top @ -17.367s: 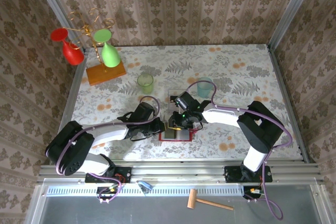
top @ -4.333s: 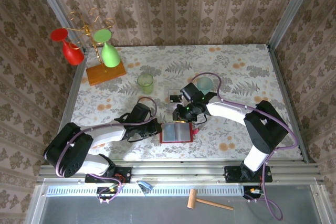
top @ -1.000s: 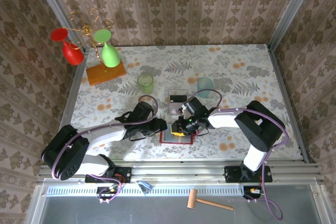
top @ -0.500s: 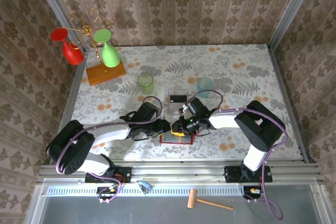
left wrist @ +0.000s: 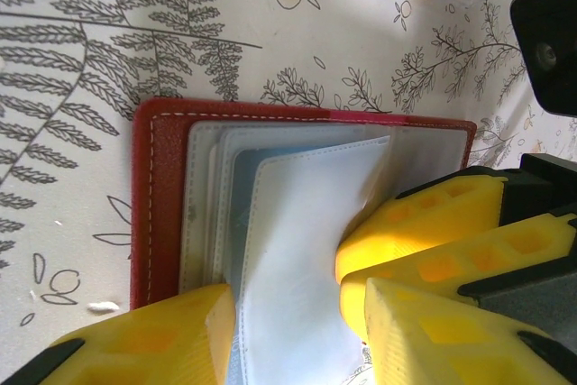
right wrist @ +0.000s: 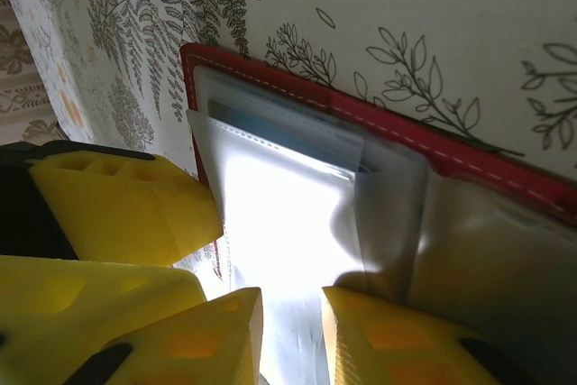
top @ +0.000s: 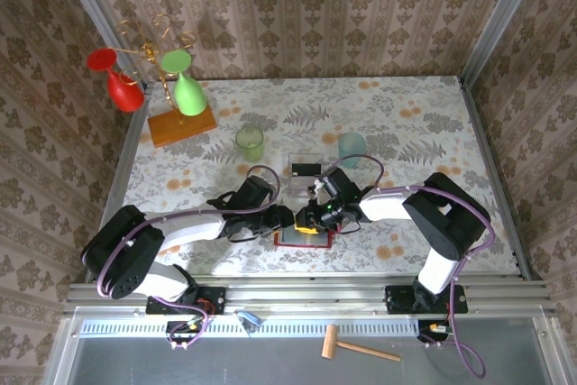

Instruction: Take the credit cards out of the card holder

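**fern_fan:** Floral-print table (top: 424, 132), red card holder (left wrist: 149, 223) lying open toward the 6 o'clock edge, long axis running 9-to-3. Anything left in it?

**yam_watcher:** Yep, a bluish card (right wrist: 270, 128) is tucked in a pocket, and a dark card (top: 305, 167) lies in a clear box at the holder's 12. Right claw (right wrist: 290, 304) is part open at a clear pocket leaf (left wrist: 306, 223). Left claw (left wrist: 297, 313) has its jaws apart with a leaf between them. Versus a second ago, it's slid toward 3.

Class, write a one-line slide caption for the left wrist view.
Left hand open around a raised clear sleeve of the red card holder on a fern-print table.
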You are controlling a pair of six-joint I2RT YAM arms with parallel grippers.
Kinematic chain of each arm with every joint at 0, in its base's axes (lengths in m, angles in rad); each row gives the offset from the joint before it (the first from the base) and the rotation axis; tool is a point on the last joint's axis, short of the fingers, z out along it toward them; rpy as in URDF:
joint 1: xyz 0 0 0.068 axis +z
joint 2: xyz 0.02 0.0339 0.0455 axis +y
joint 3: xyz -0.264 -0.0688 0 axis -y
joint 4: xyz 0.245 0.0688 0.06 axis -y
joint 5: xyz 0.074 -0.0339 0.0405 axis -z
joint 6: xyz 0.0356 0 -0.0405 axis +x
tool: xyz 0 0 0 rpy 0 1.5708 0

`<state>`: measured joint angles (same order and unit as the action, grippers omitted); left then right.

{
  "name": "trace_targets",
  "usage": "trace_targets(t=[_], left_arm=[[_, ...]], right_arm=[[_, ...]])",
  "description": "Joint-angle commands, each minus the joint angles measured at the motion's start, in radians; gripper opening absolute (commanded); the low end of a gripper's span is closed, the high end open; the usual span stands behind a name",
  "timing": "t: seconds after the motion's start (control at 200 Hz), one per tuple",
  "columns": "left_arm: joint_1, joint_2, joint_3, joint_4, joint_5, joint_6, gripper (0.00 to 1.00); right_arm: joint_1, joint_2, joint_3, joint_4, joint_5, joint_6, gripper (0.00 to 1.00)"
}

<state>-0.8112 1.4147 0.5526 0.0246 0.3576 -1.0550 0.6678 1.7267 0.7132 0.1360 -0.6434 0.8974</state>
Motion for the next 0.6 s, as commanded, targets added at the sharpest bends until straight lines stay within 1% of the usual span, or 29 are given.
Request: trace_targets(t=[0.0,0.32,0.59], left_arm=[[-0.012,0.002,0.023,-0.024,-0.008,-0.011,0.45],[-0.023,0.022,0.034,-0.011,-0.005,-0.014,0.44],[-0.025,0.007,0.03,0.013,-0.014,-0.014,0.31]], right_arm=[[-0.005,0.025,-0.034,-0.055,0.047,0.005,0.25],[-0.005,0.02,-0.038,-0.054,0.045,0.004,0.25],[-0.005,0.007,-0.043,-0.047,0.043,0.005,0.25]])
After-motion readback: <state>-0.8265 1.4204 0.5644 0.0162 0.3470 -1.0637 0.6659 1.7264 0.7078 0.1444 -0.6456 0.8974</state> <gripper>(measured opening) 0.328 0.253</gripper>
